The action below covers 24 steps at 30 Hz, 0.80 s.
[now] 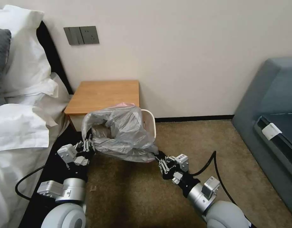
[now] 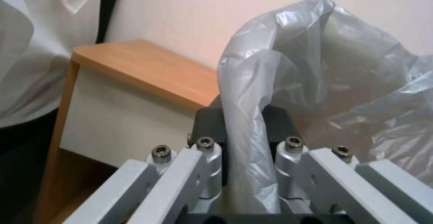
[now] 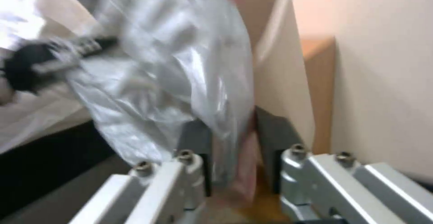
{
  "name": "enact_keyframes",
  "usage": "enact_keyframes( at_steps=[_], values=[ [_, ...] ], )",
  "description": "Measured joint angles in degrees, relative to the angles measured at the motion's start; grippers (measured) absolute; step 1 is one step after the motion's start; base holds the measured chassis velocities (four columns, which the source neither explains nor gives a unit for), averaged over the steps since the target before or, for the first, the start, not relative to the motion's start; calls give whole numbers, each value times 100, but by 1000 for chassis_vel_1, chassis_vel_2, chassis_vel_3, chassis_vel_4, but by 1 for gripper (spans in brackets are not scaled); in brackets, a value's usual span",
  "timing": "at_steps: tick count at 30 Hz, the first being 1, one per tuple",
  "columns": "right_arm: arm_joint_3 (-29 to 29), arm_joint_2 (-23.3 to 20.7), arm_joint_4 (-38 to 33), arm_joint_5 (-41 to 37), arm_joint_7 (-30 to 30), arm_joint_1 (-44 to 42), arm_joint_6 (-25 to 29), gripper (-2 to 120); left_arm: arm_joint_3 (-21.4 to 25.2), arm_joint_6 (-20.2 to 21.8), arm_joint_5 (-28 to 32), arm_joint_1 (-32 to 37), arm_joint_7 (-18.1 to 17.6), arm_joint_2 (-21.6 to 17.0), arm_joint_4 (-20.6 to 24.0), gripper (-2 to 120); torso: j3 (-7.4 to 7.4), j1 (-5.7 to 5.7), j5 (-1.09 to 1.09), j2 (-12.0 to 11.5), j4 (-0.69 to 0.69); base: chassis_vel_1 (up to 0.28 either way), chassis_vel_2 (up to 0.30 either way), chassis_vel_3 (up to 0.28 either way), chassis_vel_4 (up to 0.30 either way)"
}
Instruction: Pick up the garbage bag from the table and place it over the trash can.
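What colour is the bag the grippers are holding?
Translucent grey bag, pinkish at its edge; clearest in the left wrist view.

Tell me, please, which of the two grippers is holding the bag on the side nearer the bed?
The left gripper, beside the white bed linen, pinches that edge of the garbage bag; the right gripper holds the edge toward the sofa.

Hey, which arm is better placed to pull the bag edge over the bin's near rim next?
Probably the right. The right end effector grips the garbage bag nearer the trash can's exposed rim; the left end effector holds the edge by the table.
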<state>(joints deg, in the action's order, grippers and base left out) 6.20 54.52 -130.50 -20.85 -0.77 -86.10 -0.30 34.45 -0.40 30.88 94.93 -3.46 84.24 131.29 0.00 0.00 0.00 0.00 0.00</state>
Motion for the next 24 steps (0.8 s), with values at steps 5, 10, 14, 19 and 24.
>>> enact_keyframes(
  at_steps=[5, 10, 14, 19, 24],
  values=[
    [96, -204, -525, 229, -146, -213, 179, 46, 16, 7, 0, -85, -1, -90, -151, 11, 0, 0, 0, 0, 0, 0, 0, 0, 0],
    [104, -397, -886, 188, -161, -204, 177, 65, 20, 11, 4, -156, -2, -195, -321, 11, 0, 0, -1, 0, 0, 0, 0, 0, 0],
    [164, -489, -934, -83, -152, -5, 88, 76, 16, 10, 12, -140, 8, -236, -331, 11, 0, 0, 0, 0, -1, 0, 0, 0, 0],
    [226, -706, -639, -924, 46, 719, -300, 95, -29, -10, -18, -83, 44, -250, -310, 11, 0, 0, 1, 0, -1, 0, 0, 0, 0],
    [-13, -1050, -491, -1834, 237, 1548, -891, 100, -80, -19, -117, -57, 58, -214, -251, 11, 1, 1, 0, 0, 0, 0, 0, 0, 0]
  ],
)
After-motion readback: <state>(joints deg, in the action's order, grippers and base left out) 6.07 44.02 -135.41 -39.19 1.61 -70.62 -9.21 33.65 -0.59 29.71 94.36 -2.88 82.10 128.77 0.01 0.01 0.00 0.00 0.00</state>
